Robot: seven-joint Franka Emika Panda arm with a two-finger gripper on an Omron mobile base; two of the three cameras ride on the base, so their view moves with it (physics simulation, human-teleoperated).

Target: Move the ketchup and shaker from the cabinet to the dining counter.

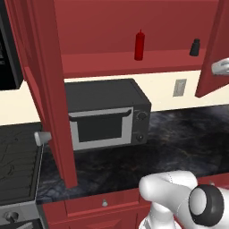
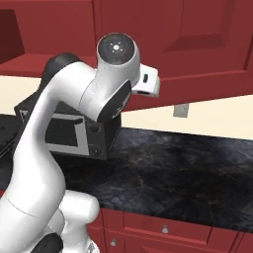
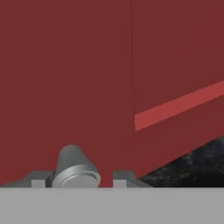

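In your left base view, start at the far left: a stove (image 1: 18, 165) with dark grates sits at the end of the bench (image 1: 179, 147), whose top is black marbled stone. Just right of it the cabinet's left door (image 1: 49, 89) hangs open, edge-on to you, with a round silver knob (image 1: 42, 137) low on it. Behind that door a grey microwave (image 1: 105, 114) stands on the bench under the cabinet (image 1: 98, 27).

Up on the red shelf (image 1: 129, 62) the ketchup (image 1: 139, 45) stands upright near the middle. The shaker (image 1: 195, 47) stands upright well apart to its right, close to the right door (image 1: 214, 53), which also hangs open. A wall outlet (image 1: 180, 87) shows on the cream wall below the shelf.

At the right door's edge a piece of the robot's hand (image 1: 220, 67) shows.

In the hand view, the pincer (image 3: 78, 180) sits hard against the red door panel. A silver knob (image 3: 75, 168) lies between its two tips. You cannot tell from these views whether the tips press on the knob or only stand to either side of it.

In your right base view, the arm (image 2: 74, 128) reaches up to the front face of the door (image 2: 197, 44), above the bench.
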